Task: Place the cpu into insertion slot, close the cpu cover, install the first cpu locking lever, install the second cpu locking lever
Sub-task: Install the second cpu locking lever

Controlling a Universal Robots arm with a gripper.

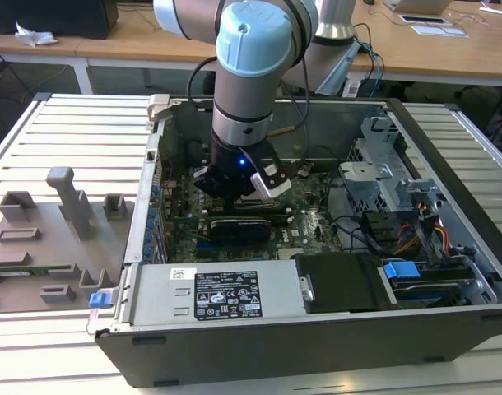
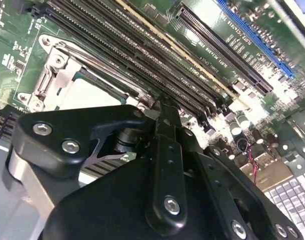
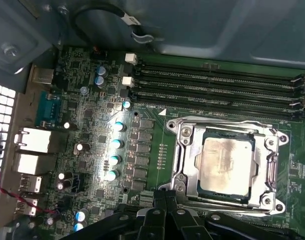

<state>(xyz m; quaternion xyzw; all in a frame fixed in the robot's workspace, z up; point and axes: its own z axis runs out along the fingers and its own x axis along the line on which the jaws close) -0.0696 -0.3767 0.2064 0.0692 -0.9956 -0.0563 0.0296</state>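
The small square cpu with its pale silvery-beige metal top sits flat in its socket, framed by the thin silvery metal cpu cover, which looks lowered around it. So placement and cover seem done; judging by this, the locking levers are the step in hand. The black gripper hangs just beside the socket's edge, its fingers pressed together on nothing. Which lever is latched is hard to tell. To do it well, press the lever down, then sideways under its hook, keeping clear of the black memory slots on the green motherboard.
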